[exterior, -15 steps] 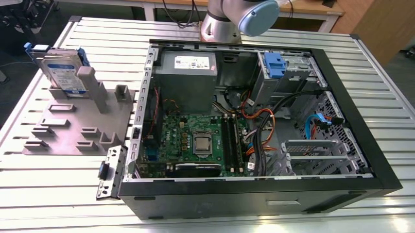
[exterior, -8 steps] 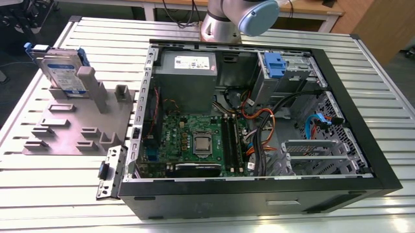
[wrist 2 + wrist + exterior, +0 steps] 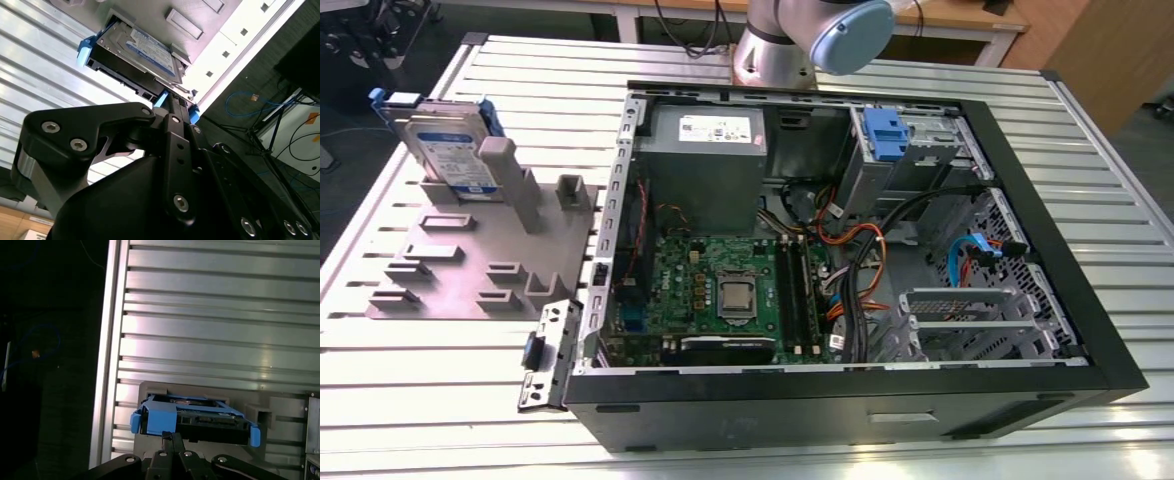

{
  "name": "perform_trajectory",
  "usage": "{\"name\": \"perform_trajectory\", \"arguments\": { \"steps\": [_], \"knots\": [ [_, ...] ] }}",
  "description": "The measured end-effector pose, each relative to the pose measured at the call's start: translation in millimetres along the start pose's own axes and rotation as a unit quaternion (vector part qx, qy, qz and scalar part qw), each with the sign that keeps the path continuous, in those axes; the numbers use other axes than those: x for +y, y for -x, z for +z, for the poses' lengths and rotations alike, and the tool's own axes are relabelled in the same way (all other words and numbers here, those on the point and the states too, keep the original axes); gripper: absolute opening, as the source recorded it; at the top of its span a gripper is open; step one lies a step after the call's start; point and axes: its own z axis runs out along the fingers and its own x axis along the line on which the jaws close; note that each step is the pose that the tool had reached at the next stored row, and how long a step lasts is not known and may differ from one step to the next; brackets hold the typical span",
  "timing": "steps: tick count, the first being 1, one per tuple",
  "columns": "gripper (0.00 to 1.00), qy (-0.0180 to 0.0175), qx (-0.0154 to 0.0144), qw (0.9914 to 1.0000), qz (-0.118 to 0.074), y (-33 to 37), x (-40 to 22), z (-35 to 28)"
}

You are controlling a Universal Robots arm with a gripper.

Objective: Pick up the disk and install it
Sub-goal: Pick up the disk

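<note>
Disk (image 3: 447, 140) aside, the largest thing is the slatted aluminium table (image 3: 454, 400), which carries everything; around it lie a dark floor (image 3: 50, 365) with a loose blue cable (image 3: 245, 105) and, in the exterior view, wooden furniture (image 3: 1107, 50) at the far corner. On the table an open black computer case (image 3: 854, 405) lies on its side, showing a grey power supply box (image 3: 707, 150), a green motherboard (image 3: 720, 280) and a fixed blue caddy (image 3: 886, 135) at its far edge. The robot arm (image 3: 807, 40) rises behind the case. To the exterior view's left of the case a grey fixture plate (image 3: 467, 250) with raised blocks rests flat on the slats. The disk stands on edge in that plate's far slot, upright, its white-and-blue label facing the exterior camera and its blue carrier framing it; both wrist views show it seated there (image 3: 142, 55) (image 3: 192, 417). The gripper (image 3: 175, 100) (image 3: 171, 436) points toward the disk's carrier, its black fingers pressed together with nothing between them.
</note>
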Motion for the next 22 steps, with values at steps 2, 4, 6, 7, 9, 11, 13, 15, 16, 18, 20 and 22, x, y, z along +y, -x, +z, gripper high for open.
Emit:
{"name": "perform_trajectory", "arguments": {
  "steps": [2,4,6,7,9,11,13,15,16,18,20,22],
  "knots": [
    [0.11,-0.0001,0.0001,1.0,-0.003,0.0,0.0,0.0],
    [0.11,-0.0003,0.0003,0.99997,-0.007,0.0,0.0,0.0],
    [0.11,-0.0006,0.0005,0.9999,-0.014,0.0,0.0,0.0],
    [0.11,-0.0008,0.0007,0.99984,-0.018,0.0,0.0,0.0],
    [0.11,-0.0013,0.0011,0.99959,-0.029,0.0,0.0,0.0],
    [0.11,-0.0019,0.0016,0.99914,-0.041,0.0,0.0,0.0],
    [0.11,-0.0024,0.0016,0.99863,-0.052,0.0,0.0,0.0],
    [0.11,-0.0026,0.001,0.99808,-0.062,0.0,0.0,0.0],
    [0.11,-0.0027,0.0006,0.99776,-0.067,0.1,0.0,-0.1],
    [0.11,-0.0028,-0.0006,0.99703,-0.077,0.0,0.0,0.0],
    [0.11,-0.0034,-0.0033,0.99643,-0.084,0.0,0.0,0.1],
    [0.11,-0.0037,-0.0041,0.99549,-0.095,0.1,0.0,0.3]
  ]
}}
